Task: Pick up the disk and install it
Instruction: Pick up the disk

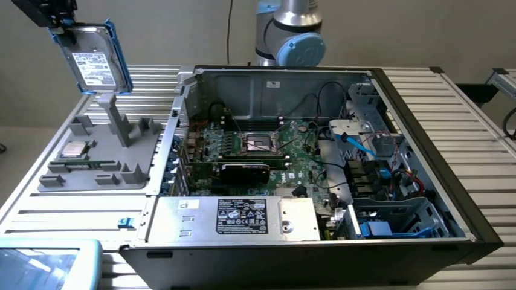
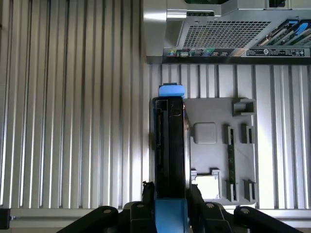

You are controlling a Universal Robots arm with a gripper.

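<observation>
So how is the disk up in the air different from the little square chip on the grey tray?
The disk hangs upright, held in the gripper; the chip lies flat on the grey tray. The disk is bigger and oblong; the chip is small and square. The disk has blue rails and a white label; the chip has neither. Both look silvery.

The ribbed aluminium table carried an open computer case, beside it a grey moulded parts tray, a small blue clip, and what looked like a blue-framed screen.
</observation>
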